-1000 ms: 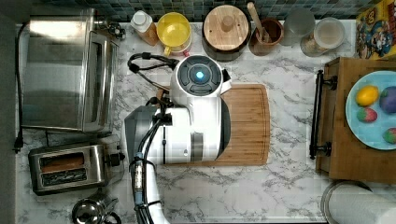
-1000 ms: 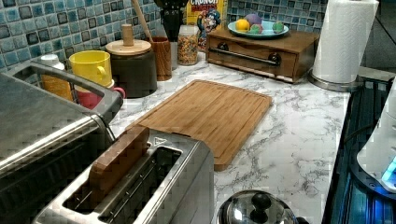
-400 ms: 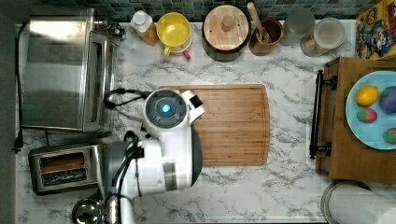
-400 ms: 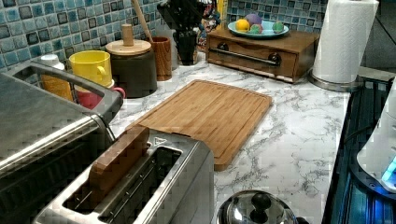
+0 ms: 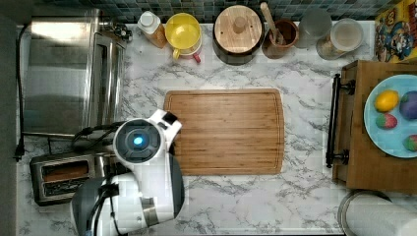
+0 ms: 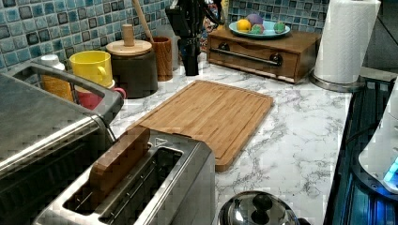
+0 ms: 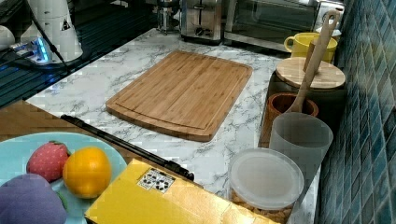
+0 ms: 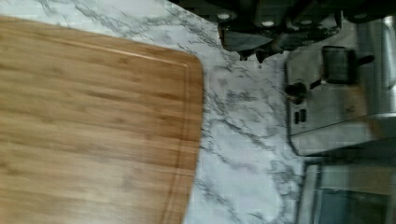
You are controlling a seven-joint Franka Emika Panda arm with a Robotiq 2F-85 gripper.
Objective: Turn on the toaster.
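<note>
A: What has changed since the earlier pictures?

B: In the top view the arm (image 5: 140, 182) has moved from above the cutting board (image 5: 224, 132) toward the top view's lower left, and now it covers the right end of the toaster (image 5: 63, 177). In the left view the gripper (image 6: 190, 44) has come nearer along the back of the desk (image 6: 300, 140).

A: Where is the toaster in the top view?

B: At the lower left of the top view, just below the big toaster oven (image 5: 66, 73). One slot holds a brown slice.

A: And the left view?

B: The toaster (image 6: 155, 187) is very close in front, the slice standing in its slot. The gripper hangs beside the wooden utensil cup (image 6: 162, 56). A steel lid (image 6: 256, 211) lies near the toaster.

A: The right view?

B: The toaster (image 7: 201, 18) stands far at the back, its knob end facing the board (image 7: 184, 91), next to the toaster oven (image 7: 275, 21).

A: The wrist view?

B: The gripper (image 8: 254, 55) is over the marble, between the board (image 8: 93, 126) and the toaster (image 8: 336, 107). The black lever (image 8: 338, 63) and knob (image 8: 295, 88) face it, not touched. The fingertips stand close together and hold nothing.
</note>
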